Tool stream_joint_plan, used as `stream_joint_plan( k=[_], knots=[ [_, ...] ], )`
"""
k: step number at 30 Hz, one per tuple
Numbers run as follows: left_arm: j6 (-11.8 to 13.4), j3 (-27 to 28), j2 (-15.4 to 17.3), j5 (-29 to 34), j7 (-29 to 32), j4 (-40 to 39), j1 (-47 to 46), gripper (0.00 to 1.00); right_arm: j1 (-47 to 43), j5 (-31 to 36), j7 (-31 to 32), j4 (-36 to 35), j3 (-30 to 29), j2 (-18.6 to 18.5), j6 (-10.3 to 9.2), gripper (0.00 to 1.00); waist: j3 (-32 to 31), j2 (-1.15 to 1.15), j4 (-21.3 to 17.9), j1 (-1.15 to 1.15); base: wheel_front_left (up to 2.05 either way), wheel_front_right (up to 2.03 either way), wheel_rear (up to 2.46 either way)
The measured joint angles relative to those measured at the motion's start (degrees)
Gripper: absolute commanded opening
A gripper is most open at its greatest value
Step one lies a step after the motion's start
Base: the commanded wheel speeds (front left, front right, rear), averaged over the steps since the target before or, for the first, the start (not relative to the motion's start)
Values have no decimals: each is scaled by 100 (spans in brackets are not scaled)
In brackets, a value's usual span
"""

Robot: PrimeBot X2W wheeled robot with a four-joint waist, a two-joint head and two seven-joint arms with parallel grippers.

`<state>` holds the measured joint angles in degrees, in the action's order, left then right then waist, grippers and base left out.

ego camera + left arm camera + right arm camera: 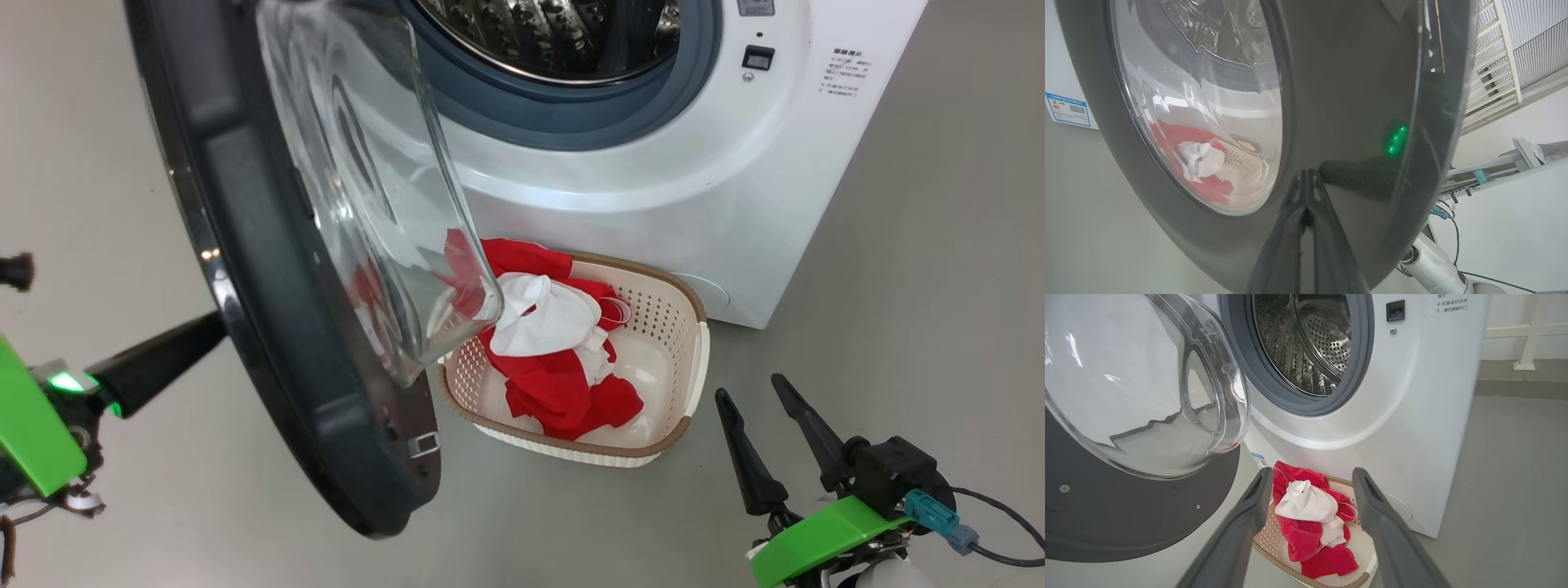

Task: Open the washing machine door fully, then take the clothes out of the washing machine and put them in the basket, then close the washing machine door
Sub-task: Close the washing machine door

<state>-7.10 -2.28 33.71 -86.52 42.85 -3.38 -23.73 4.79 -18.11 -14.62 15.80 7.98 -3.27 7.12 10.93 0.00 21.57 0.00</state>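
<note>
sideways, closed left gripper [1308, 176] at door [237, 204]

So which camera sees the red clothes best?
The right wrist view: the clothes lie in plain sight in the basket. In the head view the glass of the washing machine door covers their left edge. The left wrist view gives a warped glimpse through that glass.

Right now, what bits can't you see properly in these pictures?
- Head view: the steel drum of the big white washing machine is cut off by the top edge.
- Head view: the left end of the cream perforated plastic basket blurs behind the round black-rimmed door's clear glass.
- Head view: the small printed text is too small to read.
</note>
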Motion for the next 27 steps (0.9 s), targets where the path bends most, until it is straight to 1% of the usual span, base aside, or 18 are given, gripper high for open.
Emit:
stream_joint_plan(
  k=[2, 3, 4, 5, 6, 7, 10, 11, 12, 16, 21, 27],
  knots=[
    [0, 0, 4, 0, -190, 115, 36, 0, -2, 0, 0, -1, -1, 0, 0, 100, -27, 0, 13, 0, 0, 0, 0],
    [0, -1, 3, 1, -298, 175, 65, 7, -4, 0, 0, 1, 7, 0, 0, 100, -51, 0, 21, 0, 0, 0, 0],
    [0, 3, 4, 20, -424, 238, 114, 17, -8, 0, 0, 1, 19, 0, -1, 100, -78, 0, 29, 0, 0, 0, 0],
    [0, 3, 4, 20, -424, 238, 114, 22, -8, 0, 0, 1, 19, 0, -1, 100, -78, 0, 29, 0, 0, 0, 0],
    [-1, -4, 7, 54, -541, 301, 187, 30, -15, -1, 0, 1, 30, 0, 0, 100, -106, 0, 39, 0, 0, 0, 0],
    [-1, -31, 21, 108, -657, 361, 292, 39, -20, -1, 0, 2, 43, 1, 0, 100, -137, 0, 49, 0, 0, 0, 0],
    [-1, -154, 31, 227, -1063, 501, 649, 73, -23, -35, 0, 9, 94, 3, 0, 100, -231, 0, 86, 0, 0, 0, 0],
    [-1, -194, 27, 238, -1194, 535, 769, 88, -32, -52, 0, 10, 107, 4, 0, 100, -264, 0, 100, 0, 0, 0, 0],
    [-1, -230, 24, 257, -1343, 572, 886, 100, -58, -53, 0, 9, 115, 4, 0, 100, -298, 0, 115, 0, 0, 0, 0],
    [-1, -323, -57, 277, -1965, 735, 1305, 100, -242, -94, 0, 16, 172, 2, 0, 100, -418, 0, 187, 0, 0, 0, 0],
    [-1, -437, -207, 234, -2668, 868, 1691, 100, -251, -153, 0, 18, 179, -3, -1, 100, -514, 0, 272, 0, 0, 0, 0],
    [-1, -766, -394, 323, -3507, 1134, 2020, 100, -346, -154, 0, 14, 179, -16, 0, 100, -581, 0, 346, 0, 0, 0, 0]
  ],
)
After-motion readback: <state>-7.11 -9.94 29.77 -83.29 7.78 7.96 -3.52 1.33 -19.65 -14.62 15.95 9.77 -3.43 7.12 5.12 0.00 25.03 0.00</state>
